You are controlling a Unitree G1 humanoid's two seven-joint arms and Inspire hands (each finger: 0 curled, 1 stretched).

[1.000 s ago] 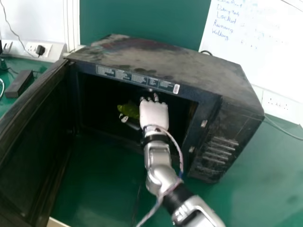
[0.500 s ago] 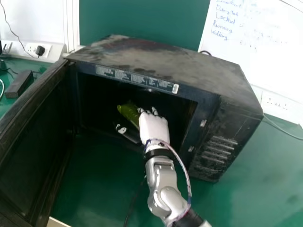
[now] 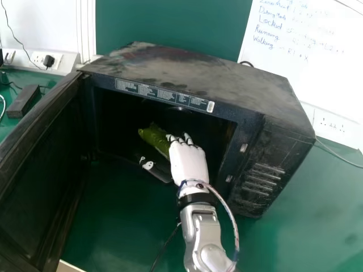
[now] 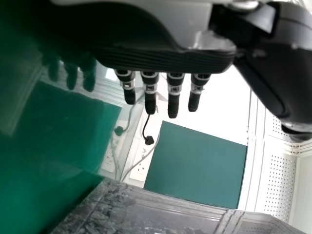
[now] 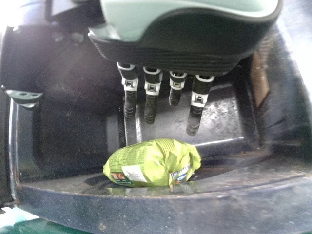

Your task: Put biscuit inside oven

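Green board (image 3: pixel 170 22), upright, at the back; whiteboard (image 3: pixel 306 56) to its right; green bench (image 3: pixel 113 218) below. One black oven (image 3: pixel 198 73), on the bench, door (image 3: pixel 39 170) swung open at the left. Left hand (image 4: pixel 161 61), left wrist view: fingers straight, empty. Contents of oven: right hand (image 3: pixel 188 163), released, fingers straight, above the packet and apart from it; one biscuit packet (image 5: pixel 151 163), green, lying just within the front rim. Status: placing apparently done; right hand's withdrawal left.
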